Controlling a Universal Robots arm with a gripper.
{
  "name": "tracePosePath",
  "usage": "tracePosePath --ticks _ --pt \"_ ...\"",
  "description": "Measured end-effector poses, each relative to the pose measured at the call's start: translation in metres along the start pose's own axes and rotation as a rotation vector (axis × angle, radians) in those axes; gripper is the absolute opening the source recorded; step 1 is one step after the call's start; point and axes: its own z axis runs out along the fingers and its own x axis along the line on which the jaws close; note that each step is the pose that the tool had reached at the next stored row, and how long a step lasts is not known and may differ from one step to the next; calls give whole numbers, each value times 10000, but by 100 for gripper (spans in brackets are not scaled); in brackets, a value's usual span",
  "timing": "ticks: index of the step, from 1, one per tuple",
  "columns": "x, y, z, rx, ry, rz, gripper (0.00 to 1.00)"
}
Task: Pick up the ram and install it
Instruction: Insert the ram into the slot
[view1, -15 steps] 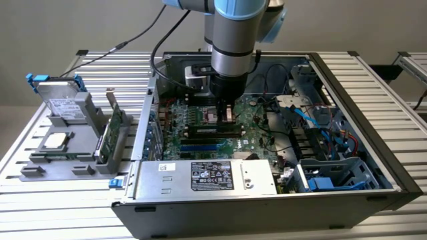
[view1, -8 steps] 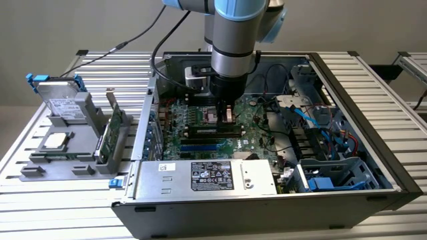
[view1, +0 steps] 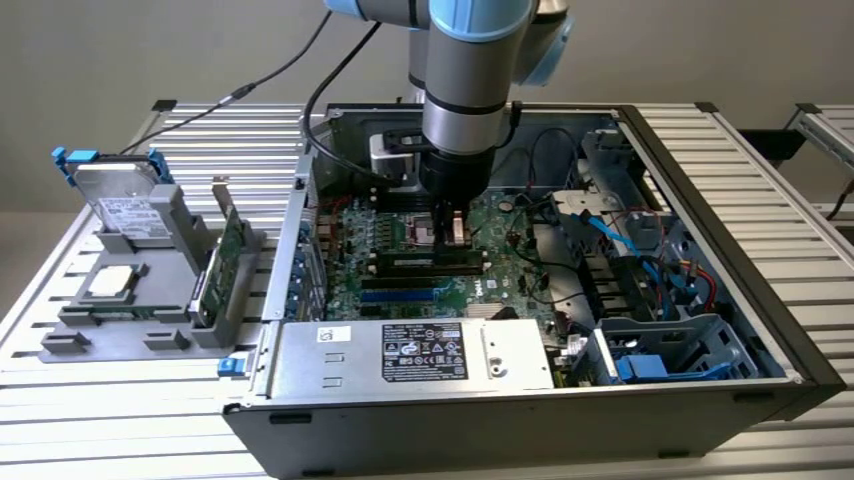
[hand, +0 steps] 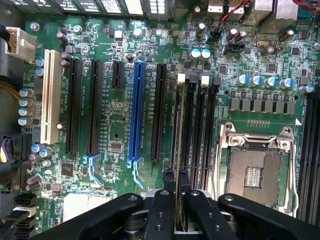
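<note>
One hand (hand: 176, 177) clamped on ram (hand: 178, 145), edge over slots (hand: 207, 130), socket (hand: 255, 170) just beside

Arm (view1: 470, 70) was cut off by the exterior view's upper edge, gripper (view1: 451, 232) tips were lost against the motherboard (view1: 400, 275) there, the ram (hand: 179, 150) showed only edge-on, chips hidden, its near end seemingly behind the fingers (hand: 161, 210), power supply label (view1: 423, 352) print was too small to read

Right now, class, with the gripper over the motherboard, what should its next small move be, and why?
Probably a straight push down. The gripper is shut on the ram, held edge-on in line with a memory slot; whether it is fully seated cannot be told.
</note>
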Motion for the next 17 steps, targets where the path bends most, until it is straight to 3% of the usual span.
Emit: tracePosePath --ticks 13,15,17 --pt "-21 -3 51 -6 4 -24 13" --pt "-21 -2 51 -2 5 -23 15" --pt "-21 -3 51 -2 7 -23 27"
